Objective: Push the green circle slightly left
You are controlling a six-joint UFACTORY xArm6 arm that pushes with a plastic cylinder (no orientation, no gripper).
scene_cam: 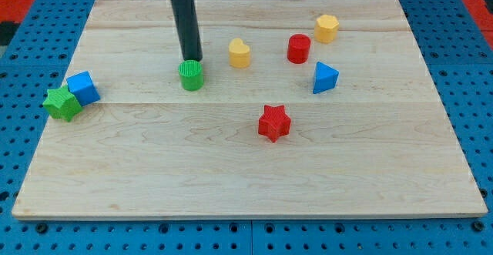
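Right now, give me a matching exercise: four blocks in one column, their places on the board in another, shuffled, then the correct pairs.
Blocks:
1. green circle
2. red star
3. yellow hexagon
4. blue cube

Places:
A. touching the green star at the view's left edge
B. nearest the view's top right
C. just below my tip
D. nearest the view's bottom

Pairs: 1-C, 2-D, 3-B, 4-A

no readable text, labels, brands, numbers or signs anywhere
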